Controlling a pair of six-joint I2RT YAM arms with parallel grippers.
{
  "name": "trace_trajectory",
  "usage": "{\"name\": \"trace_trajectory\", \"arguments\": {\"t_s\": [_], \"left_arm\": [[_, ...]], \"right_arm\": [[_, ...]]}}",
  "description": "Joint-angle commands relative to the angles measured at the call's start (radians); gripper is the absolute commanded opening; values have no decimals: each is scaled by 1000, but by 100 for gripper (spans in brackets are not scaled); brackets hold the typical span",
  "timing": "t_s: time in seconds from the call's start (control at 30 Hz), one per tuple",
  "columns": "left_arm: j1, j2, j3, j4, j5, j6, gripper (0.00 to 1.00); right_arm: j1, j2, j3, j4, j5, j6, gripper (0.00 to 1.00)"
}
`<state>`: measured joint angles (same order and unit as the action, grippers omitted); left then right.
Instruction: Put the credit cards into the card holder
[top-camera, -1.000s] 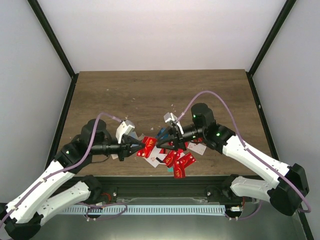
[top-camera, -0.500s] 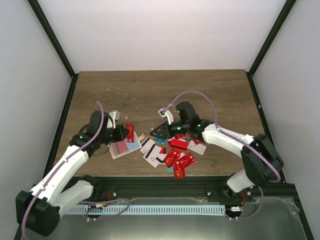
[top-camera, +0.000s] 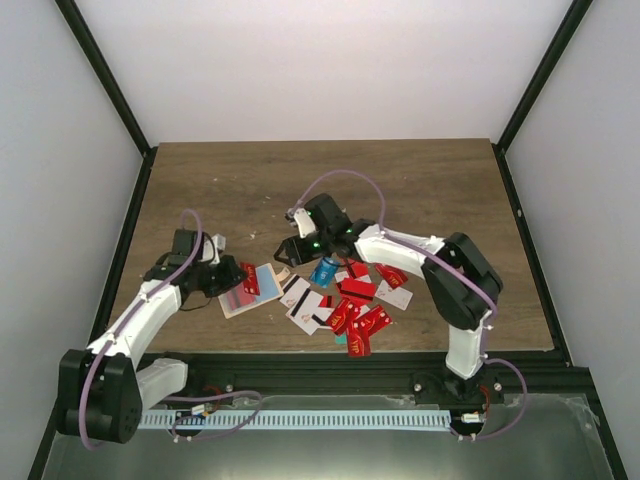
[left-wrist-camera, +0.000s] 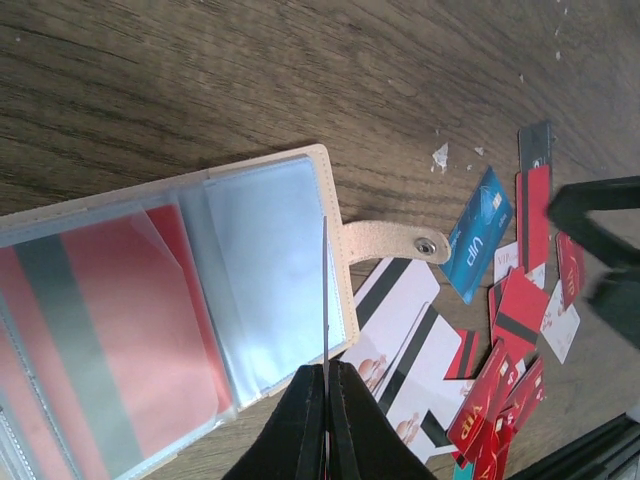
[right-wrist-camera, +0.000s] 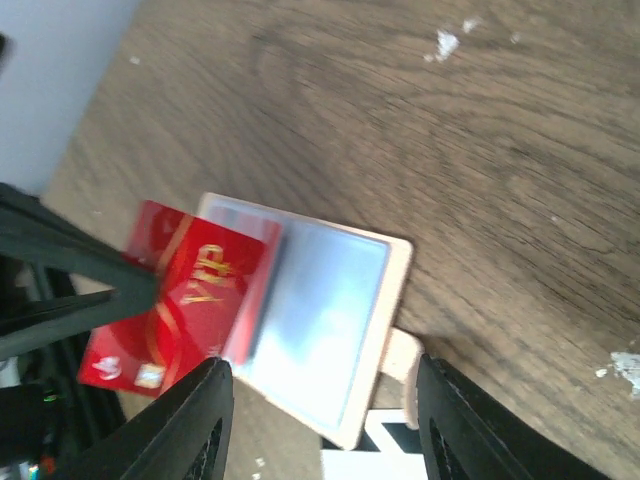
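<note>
Your left gripper (left-wrist-camera: 326, 385) is pinched tight on the red card (right-wrist-camera: 190, 290), gripping it by one end. In the left wrist view the card shows only as a thin edge-on line rising from the fingertips. The right wrist view shows its printed face, tilted over the card holder (right-wrist-camera: 330, 300). From the pictures you cannot tell whether the card's free end has entered a clear sleeve or only hangs above it. The card holder lies open and flat on the table (top-camera: 400, 180) just beside the left gripper, clear pockets up, and another red card with a grey stripe (left-wrist-camera: 130, 310) sits in the page away from the tab. The snap tab (left-wrist-camera: 390, 240) points towards the heap. Your right gripper (right-wrist-camera: 320, 370) hovers over the tab side of the holder with its fingers spread apart and nothing between them; in the top view it sits just beyond the holder, between it and the heap. The rest of the credit cards (top-camera: 355, 300) lie scattered on the table to the right of the holder, towards the near edge. They are mostly red and overlapping. Two white cards with black stripes (left-wrist-camera: 400, 320) lie just beside the tab, and a blue card (left-wrist-camera: 478, 235) lies just beyond the tab's end. A few pale crumbs dot the wood farther back.
</note>
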<state>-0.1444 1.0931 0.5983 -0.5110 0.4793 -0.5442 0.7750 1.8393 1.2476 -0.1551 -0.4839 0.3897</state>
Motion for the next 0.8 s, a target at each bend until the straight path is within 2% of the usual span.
{"name": "trace_trajectory", "arguments": {"t_s": [0.0,0.13,0.27,0.6,0.77], "left_arm": [[15,8,-19,52,18,-27,4],[20,20,-30,73,12,-36,4],[23,31,-33,83,9,-34,4],[26,39,-42,74,-61,-43,4],[28,45,-65,89,-72,-73,4]], "right_arm": [[24,80,80,-115,111,-57,52],[40,131,113,-133,104,-82,52],[44,167,133,-135,108,-90,45],[44,213,161,-139,101,-103,2],[43,216,157,-141,124,-104,1]]}}
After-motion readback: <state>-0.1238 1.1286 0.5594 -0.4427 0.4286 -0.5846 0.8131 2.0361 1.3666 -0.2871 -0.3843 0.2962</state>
